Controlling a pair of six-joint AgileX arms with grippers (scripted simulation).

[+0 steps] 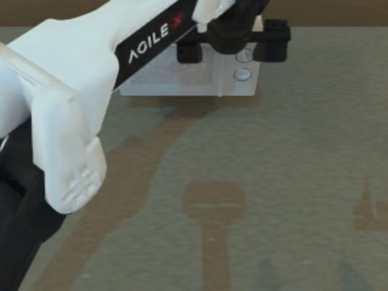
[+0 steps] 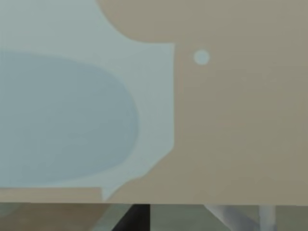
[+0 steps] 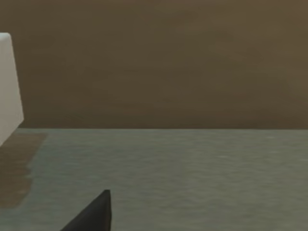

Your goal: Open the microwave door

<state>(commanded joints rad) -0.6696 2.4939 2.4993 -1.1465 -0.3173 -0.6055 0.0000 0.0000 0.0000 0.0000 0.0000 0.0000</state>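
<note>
The white microwave (image 1: 200, 85) stands at the back of the table, near the middle. Its door (image 1: 167, 76), with the grey mesh window, lies flat against the front, with the thin handle (image 1: 219, 82) at the door's right edge. Two round silver knobs (image 1: 242, 74) sit on the narrow panel to the right. My left gripper (image 1: 231, 47) hangs open above the microwave's top front, one black finger (image 1: 189, 52) over the door and the other (image 1: 273, 41) over the right corner. The left wrist view holds mostly close pale blue and tan surfaces. My right arm is outside the top view.
The grey-green table (image 1: 303, 151) stretches in front of the microwave, crossed by tan shadows. My white left arm (image 1: 66, 109) spans the table's left side. The right wrist view shows the microwave's white side (image 3: 7, 86) and a brown back wall (image 3: 168, 57).
</note>
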